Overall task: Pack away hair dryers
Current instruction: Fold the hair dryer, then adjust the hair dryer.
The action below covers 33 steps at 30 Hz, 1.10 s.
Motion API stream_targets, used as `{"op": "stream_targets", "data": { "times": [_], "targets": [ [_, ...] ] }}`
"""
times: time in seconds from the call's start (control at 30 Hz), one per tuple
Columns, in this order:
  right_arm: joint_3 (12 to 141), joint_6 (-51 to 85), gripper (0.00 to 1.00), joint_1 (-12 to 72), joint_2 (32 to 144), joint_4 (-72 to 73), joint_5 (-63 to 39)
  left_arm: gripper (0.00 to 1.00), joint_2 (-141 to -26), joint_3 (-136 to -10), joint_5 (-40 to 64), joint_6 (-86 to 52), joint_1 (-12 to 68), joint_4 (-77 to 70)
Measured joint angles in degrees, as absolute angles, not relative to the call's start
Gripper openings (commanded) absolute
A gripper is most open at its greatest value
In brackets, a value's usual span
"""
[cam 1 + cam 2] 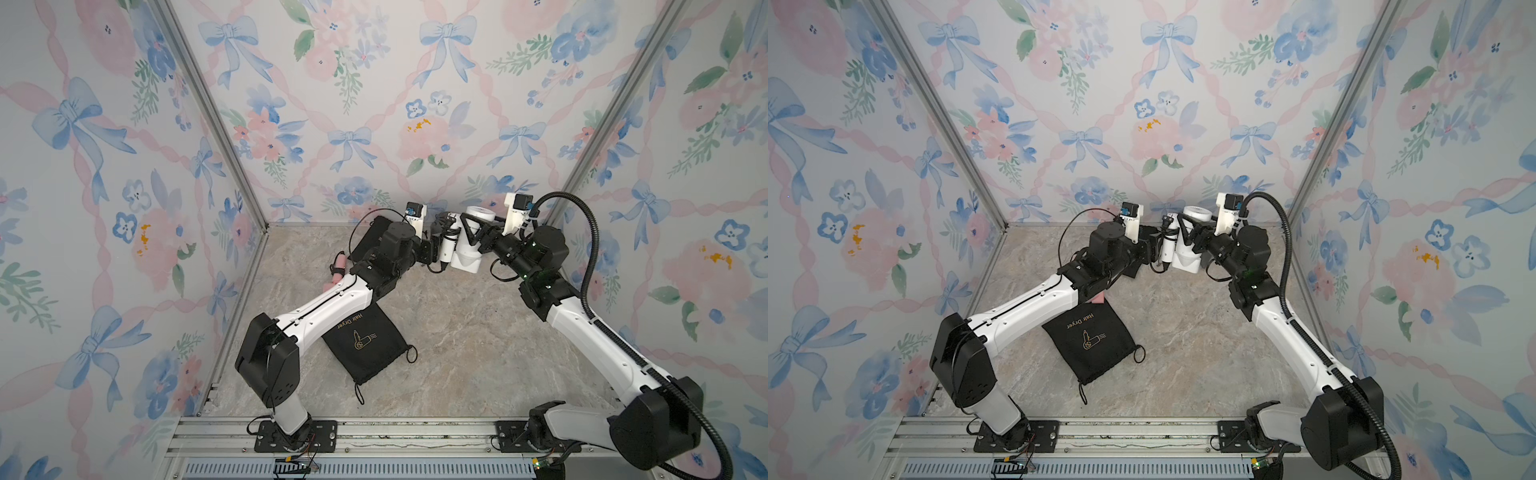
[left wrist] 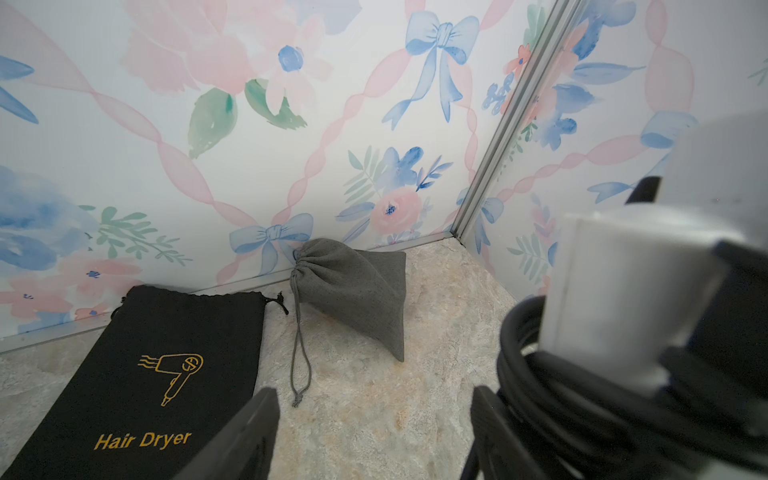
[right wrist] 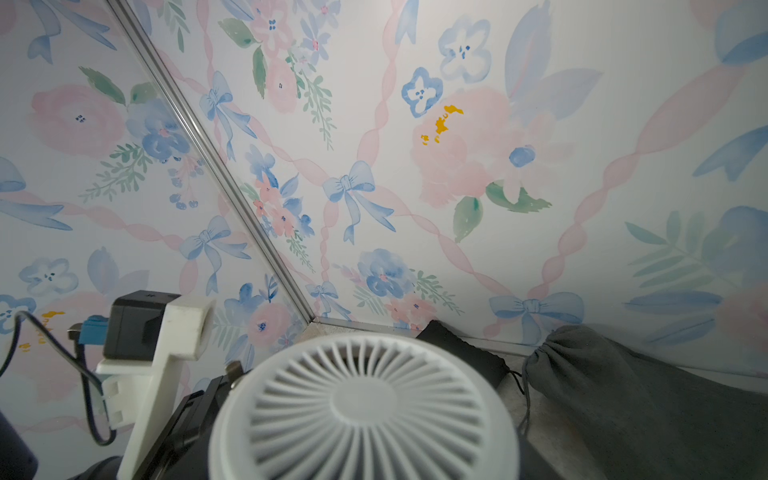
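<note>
Backdrop: flowery, ribboned walls (image 1: 374,104) on three sides and a marbled table (image 1: 457,332) below, with all the action up at the far edge.
White dryer: up by the back wall, the white dryer (image 1: 467,257) hangs between the two arms. Its barrel is tilted, with the round grille (image 3: 365,407) uppermost and the nozzle end lowest. I cannot tell whether the nozzle touches the table.
Right gripper: the right gripper (image 1: 467,232) is clenched round the barrel, one black triangular finger plain across its front in both top views.
Left gripper: the left gripper (image 2: 374,399) is released and spread, with nothing held between its two fingers.
Key relation: the handle (image 1: 448,245) lies folded alongside the barrel on the left arm's side, with the black cord (image 2: 561,395) coiled round its upper part. In the left wrist view both sit just outside one finger, not in the gap. So it's beside, not between!
Pouches: a black pouch (image 2: 166,374) with gold print lies flat against the back wall, ahead of the left gripper. A grey pouch (image 2: 357,291) is bunched up just beside it. A second black pouch (image 1: 365,345) lies mid-table under the left forearm.
Pink dryer: the pink dryer (image 1: 336,270) peeks out on the table from under the left arm.
Call: the left arm is the free one and looks nearer to the pouches by the wall. My guess is that it either goes sideways for the handle or drops to a pouch mouth. The cord looks likely to snag.
</note>
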<state>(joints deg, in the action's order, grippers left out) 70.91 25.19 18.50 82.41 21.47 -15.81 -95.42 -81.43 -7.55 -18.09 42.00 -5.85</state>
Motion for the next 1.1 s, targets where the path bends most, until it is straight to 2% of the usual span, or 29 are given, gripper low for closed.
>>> {"op": "stream_targets", "data": {
  "times": [0.2, 0.63, 0.9, 1.1],
  "targets": [
    [70.4, 25.1, 0.33, 18.0, 82.0, 20.2, -18.5, 0.80, -92.5, -77.3, -3.4, -18.1, 40.3, -5.8],
    [70.4, 28.3, 0.34, 11.5, 81.5, 19.9, -27.9, 0.84, -83.9, -70.8, 15.0, -22.5, 34.2, -6.4],
    [70.4, 30.8, 0.35, 10.9, 80.3, 19.9, -31.6, 0.90, -83.9, -68.9, 27.4, -28.0, 33.6, -15.5],
    [70.5, 32.4, 0.36, 10.9, 79.5, 20.0, -32.8, 0.92, -85.3, -69.1, 32.0, -30.3, 33.7, -21.1]
  ]
}}
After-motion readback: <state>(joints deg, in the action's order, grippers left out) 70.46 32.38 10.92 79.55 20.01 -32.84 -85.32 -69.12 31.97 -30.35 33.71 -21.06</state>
